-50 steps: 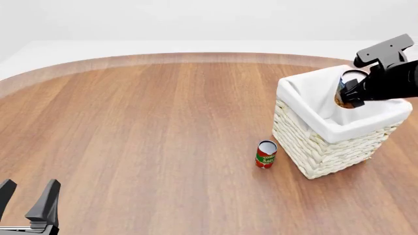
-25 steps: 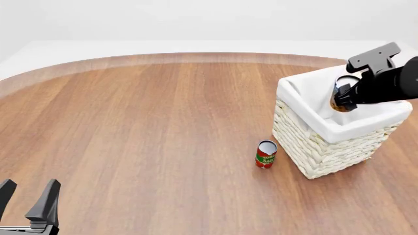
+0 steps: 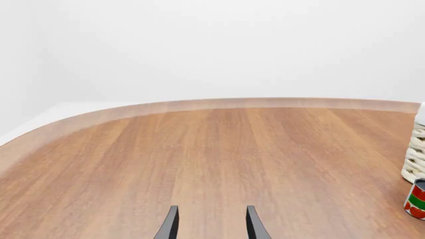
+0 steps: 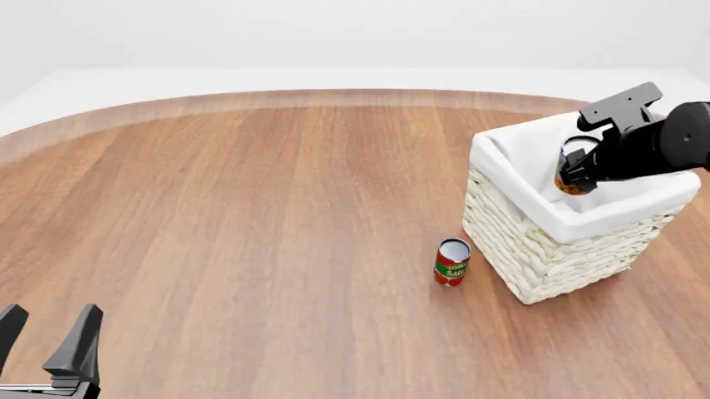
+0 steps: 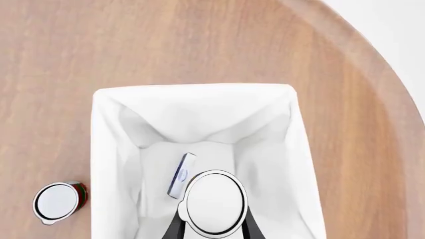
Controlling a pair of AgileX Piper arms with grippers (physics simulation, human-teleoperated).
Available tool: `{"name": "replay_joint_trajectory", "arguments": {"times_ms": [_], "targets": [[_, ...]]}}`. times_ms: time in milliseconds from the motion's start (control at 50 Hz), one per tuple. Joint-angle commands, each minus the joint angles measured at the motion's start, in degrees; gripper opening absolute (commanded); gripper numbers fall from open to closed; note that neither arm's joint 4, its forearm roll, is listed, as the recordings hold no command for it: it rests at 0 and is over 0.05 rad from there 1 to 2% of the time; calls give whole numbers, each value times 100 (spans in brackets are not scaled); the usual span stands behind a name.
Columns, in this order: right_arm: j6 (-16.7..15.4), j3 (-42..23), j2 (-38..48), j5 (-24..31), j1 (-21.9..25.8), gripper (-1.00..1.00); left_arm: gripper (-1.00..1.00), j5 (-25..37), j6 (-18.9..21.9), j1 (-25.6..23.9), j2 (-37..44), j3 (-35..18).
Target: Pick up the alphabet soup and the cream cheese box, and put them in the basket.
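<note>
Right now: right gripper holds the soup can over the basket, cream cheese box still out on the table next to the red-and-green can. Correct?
Not quite. The cream cheese box already lies inside the basket, as the right wrist view shows. The rest holds: the right gripper holds the alphabet soup over the basket, and only the red-and-green can stands on the table.

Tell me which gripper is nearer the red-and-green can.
Right. The right gripper hangs over the basket beside the red-and-green can; the left gripper sits far across the table.

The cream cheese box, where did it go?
The cream cheese box lies inside the basket, on the liner's bottom, just beside the soup can.
</note>
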Motion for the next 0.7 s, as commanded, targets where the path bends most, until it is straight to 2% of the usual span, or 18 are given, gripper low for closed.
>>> {"name": "replay_joint_trajectory", "arguments": {"times_ms": [20, 260, 300, 320, 340, 700], "targets": [[108, 17, 50, -114, 34, -100, 100, 0, 0, 0, 0, 0], [41, 87, 58, -129, 5, -100, 100, 0, 0, 0, 0, 0], [32, 49, 75, -118, -19, -100, 100, 0, 0, 0, 0, 0], [20, -138, 79, 55, -46, -100, 100, 0, 0, 0, 0, 0], [-1, -86, 101, -34, -98, 100, 100, 0, 0, 0, 0, 0], [132, -261, -146, 120, -155, 100, 100, 0, 0, 0, 0, 0]]}}
